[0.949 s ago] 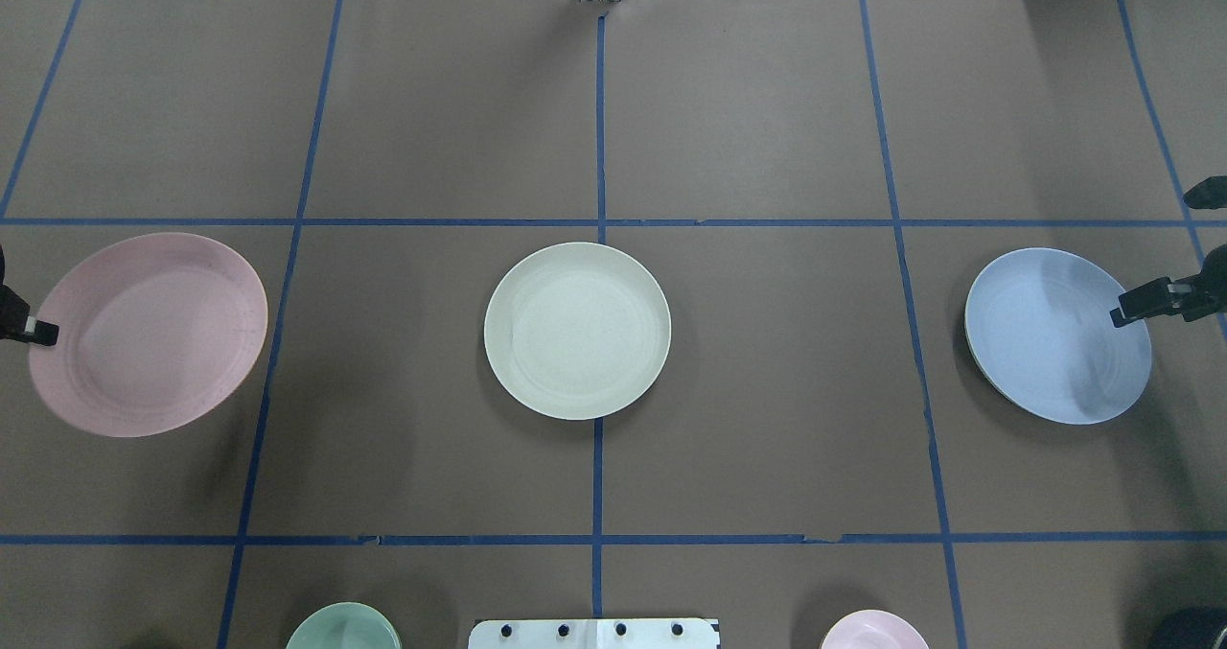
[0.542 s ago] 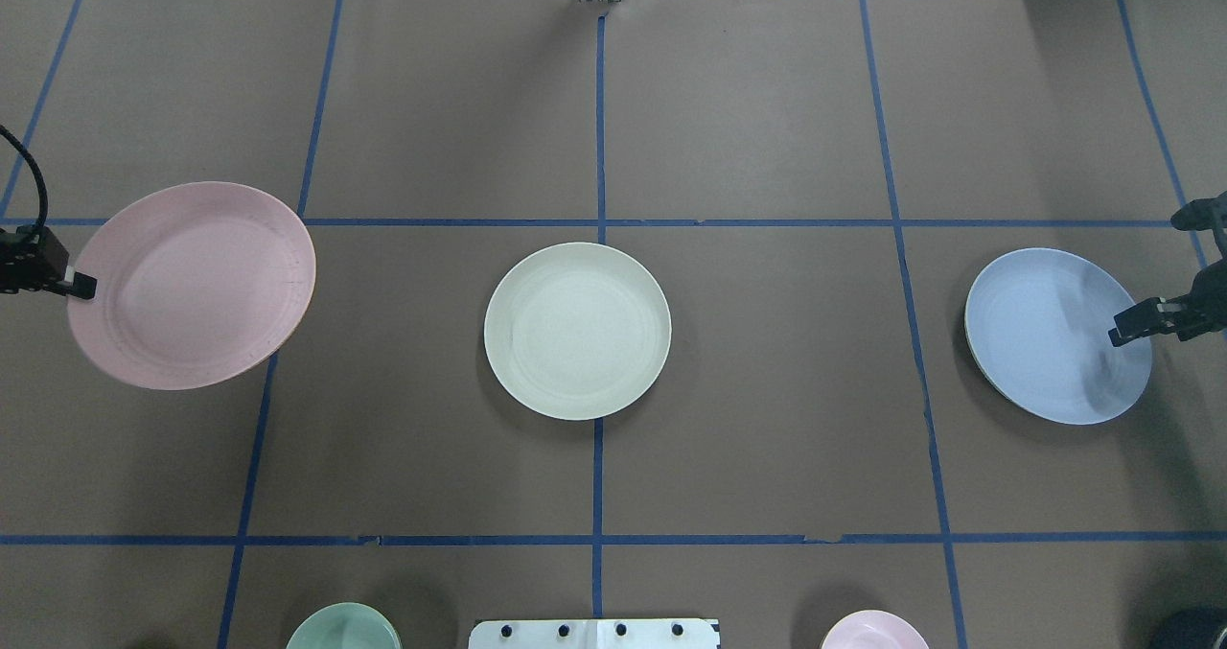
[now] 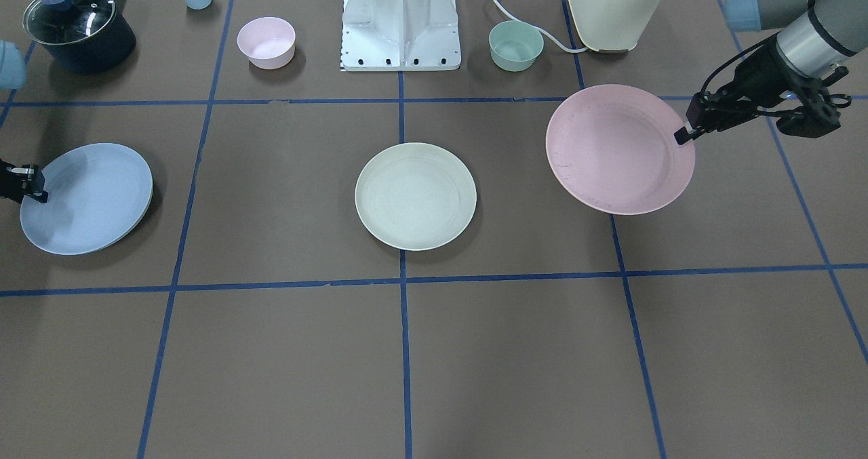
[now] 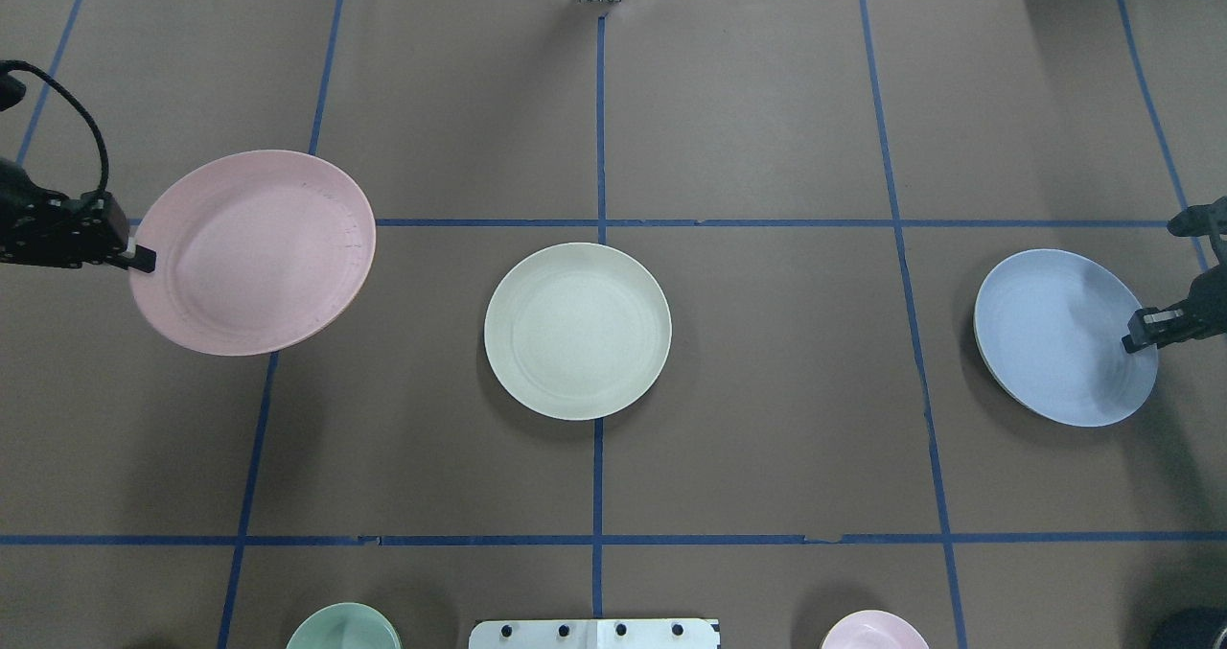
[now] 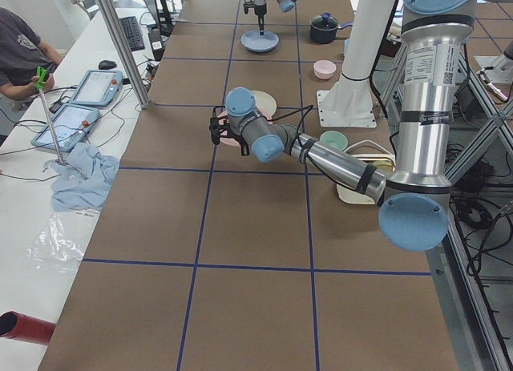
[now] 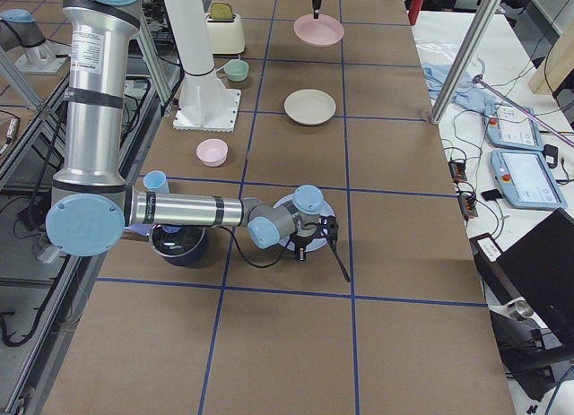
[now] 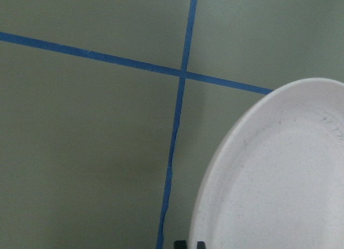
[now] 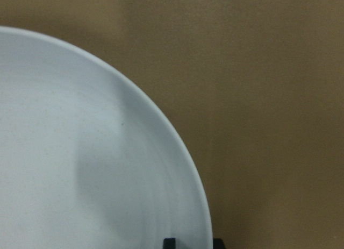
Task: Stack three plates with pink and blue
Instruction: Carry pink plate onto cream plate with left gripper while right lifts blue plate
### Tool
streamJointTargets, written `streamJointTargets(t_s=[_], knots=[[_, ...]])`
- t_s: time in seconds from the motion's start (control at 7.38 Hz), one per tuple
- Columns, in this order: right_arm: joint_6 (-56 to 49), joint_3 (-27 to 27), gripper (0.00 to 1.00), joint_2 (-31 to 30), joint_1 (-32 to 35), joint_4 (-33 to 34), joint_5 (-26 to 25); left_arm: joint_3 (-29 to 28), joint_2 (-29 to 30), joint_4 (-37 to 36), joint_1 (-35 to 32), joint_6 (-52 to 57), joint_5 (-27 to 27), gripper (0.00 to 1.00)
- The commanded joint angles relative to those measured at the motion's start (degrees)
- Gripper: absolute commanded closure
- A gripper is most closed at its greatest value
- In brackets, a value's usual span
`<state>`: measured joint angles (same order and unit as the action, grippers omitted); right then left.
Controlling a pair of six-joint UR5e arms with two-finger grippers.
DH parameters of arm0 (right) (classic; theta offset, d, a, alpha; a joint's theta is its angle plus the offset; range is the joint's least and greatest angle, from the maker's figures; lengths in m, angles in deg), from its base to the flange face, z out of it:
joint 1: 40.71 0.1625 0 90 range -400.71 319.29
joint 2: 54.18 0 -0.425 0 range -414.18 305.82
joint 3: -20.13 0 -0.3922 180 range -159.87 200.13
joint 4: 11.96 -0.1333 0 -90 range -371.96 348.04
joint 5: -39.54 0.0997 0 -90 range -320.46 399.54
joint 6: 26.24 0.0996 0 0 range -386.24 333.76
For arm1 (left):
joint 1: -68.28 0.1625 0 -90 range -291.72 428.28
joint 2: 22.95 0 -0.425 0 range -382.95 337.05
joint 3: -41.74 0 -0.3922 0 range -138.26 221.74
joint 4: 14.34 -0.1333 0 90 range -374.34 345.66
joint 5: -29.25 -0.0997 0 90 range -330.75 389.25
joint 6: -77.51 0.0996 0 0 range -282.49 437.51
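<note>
Pink plate (image 4: 254, 251) has shifted right toward the cream plate (image 4: 577, 331) since half a second ago, carried by my left end effector (image 4: 144, 259). Left end effector is narrow and clamped on the pink plate's rim on the side away from the cream plate, with the fingers coming in from above. That plate is off the desk (image 4: 767, 390), shadow under it, roughly level. It's left of the cream plate with a clear gap and no overlap.

Then the mint bowl (image 4: 342, 627), on my base's side of the cream plate and off to its left, cut by the frame edge. Cream plate itself is flat on the desk, same spot as before. Small pink bowl (image 4: 874, 630) is on the base side of the cream plate, to its right.

Blue plate (image 4: 1064, 337) is well right of the cream plate, down at desk level and slightly tilted. It has slid a touch farther from the cream plate. My right end effector (image 4: 1136, 342) is narrow, on the blue plate's rim at the edge farthest from the cream plate. Wrist view shows one finger inside the rim, one outside. Still closing, not yet gripped.
</note>
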<state>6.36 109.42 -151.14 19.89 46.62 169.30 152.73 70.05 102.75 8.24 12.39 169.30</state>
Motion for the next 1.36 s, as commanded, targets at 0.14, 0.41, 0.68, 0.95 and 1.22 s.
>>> streamJointTargets(t_s=[0.14, 0.41, 0.68, 0.95, 1.22], knots=[[0.18, 6.13, 1.0, -1.56, 0.82, 0.05, 3.12, -0.86, 10.34, -0.1, 13.77, -15.87, -11.77, 1.0], [0.35, 7.65, 1.0, -1.14, 6.07, -0.04, 9.52, -4.7, 17.18, -0.02, 20.2, -22.57, -16.02, 1.0], [0.35, 9.23, 1.0, -0.08, 8.29, 0.05, 12.36, -11.56, 22.91, 0.33, 23.2, -24.43, -19.71, 1.0], [0.44, 11.5, 1.0, 0.36, 8.47, 0.66, 13.5, -14.57, 24.07, 0.77, 25.05, -24.61, -20.6, 1.0], [4.28, 13.62, 1.0, 1.32, 8.47, 0.84, 13.95, -14.66, 24.6, 1.04, 26.29, -24.7, -20.61, 0.69]])
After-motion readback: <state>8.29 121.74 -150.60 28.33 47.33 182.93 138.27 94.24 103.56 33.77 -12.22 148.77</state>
